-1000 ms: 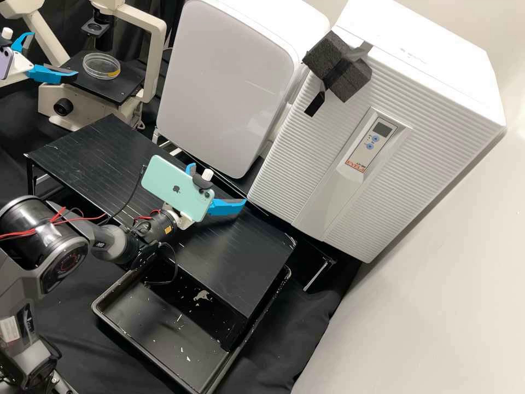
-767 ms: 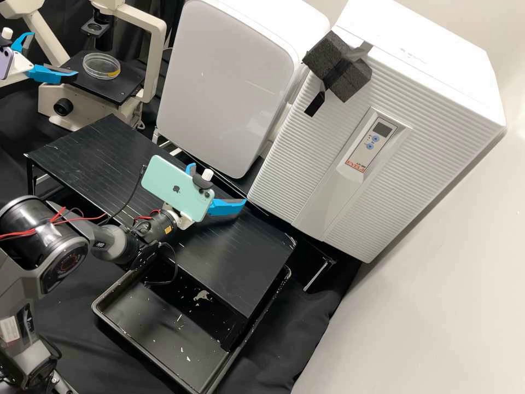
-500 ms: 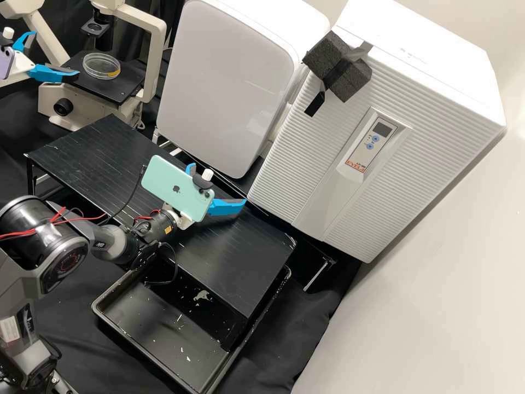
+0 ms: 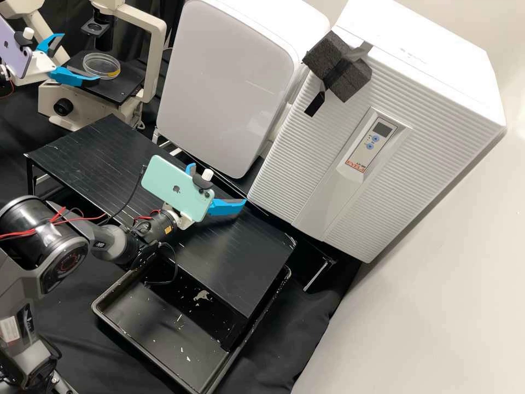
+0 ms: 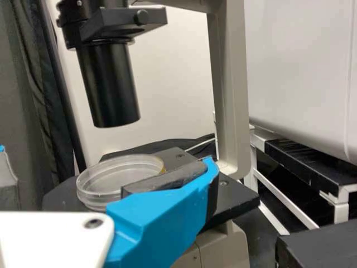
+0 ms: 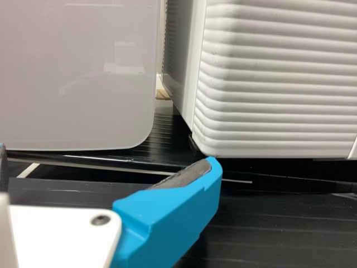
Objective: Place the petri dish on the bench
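- Holds the left end effector (image 4: 81, 59) open beside the microscope stage (image 4: 124, 88), with blue fingers (image 5: 162, 218) well apart.
- Shows the clear petri dish (image 4: 101, 67) lying flat on that stage, just ahead of the left end effector and partly hidden behind one finger; cannot tell whether touching.
- Holds the right end effector (image 4: 220, 183) open too, above the black desk (image 4: 235, 262) and well apart from the petri dish.
- Has a ribbed white cabinet (image 4: 306, 148) ahead of the right end effector.
- Carries a green phone (image 4: 178, 189) just behind the right end effector's fingers.
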Motion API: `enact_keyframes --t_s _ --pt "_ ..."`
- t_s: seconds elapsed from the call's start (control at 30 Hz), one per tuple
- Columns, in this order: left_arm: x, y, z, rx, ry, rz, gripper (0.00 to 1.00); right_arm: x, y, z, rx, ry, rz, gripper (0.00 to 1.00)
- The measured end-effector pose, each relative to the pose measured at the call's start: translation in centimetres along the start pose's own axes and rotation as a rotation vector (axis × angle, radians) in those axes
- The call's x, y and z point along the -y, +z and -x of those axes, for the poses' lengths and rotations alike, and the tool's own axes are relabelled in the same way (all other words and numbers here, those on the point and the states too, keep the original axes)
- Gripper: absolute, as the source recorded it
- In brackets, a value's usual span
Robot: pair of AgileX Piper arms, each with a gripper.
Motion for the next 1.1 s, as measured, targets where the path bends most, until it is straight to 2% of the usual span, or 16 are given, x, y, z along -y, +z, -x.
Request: enact_keyframes --t_s 0.1,0.23,0.37,0.67,0.97,1.1 --pt "0.2 -0.5 -0.4 -0.013 -0.002 -0.008 1.00 0.0 0.0 0.0 0.000 0.000 0.000 1.00" --pt "0.6 -1.1 -1.2 -0.042 -0.034 0.004 1.00 0.0 0.0 0.0 0.000 0.000 0.000 1.00" --pt "1.0 -1.3 -1.9 -0.052 -0.063 -0.008 1.00 0.0 0.0 0.0 0.000 0.000 0.000 1.00" --pt "1.0 -1.5 -3.4 -0.053 -0.082 -0.012 1.00 0.0 0.0 0.0 0.000 0.000 0.000 1.00" --pt "0.2 -1.8 -3.9 -0.049 -0.060 0.019 1.00 0.0 0.0 0.0 0.000 0.000 0.000 1.00" --pt "-0.3 -2.1 -4.1 -0.052 -0.042 0.048 1.00 0.0 0.0 0.0 0.000 0.000 0.000 1.00"
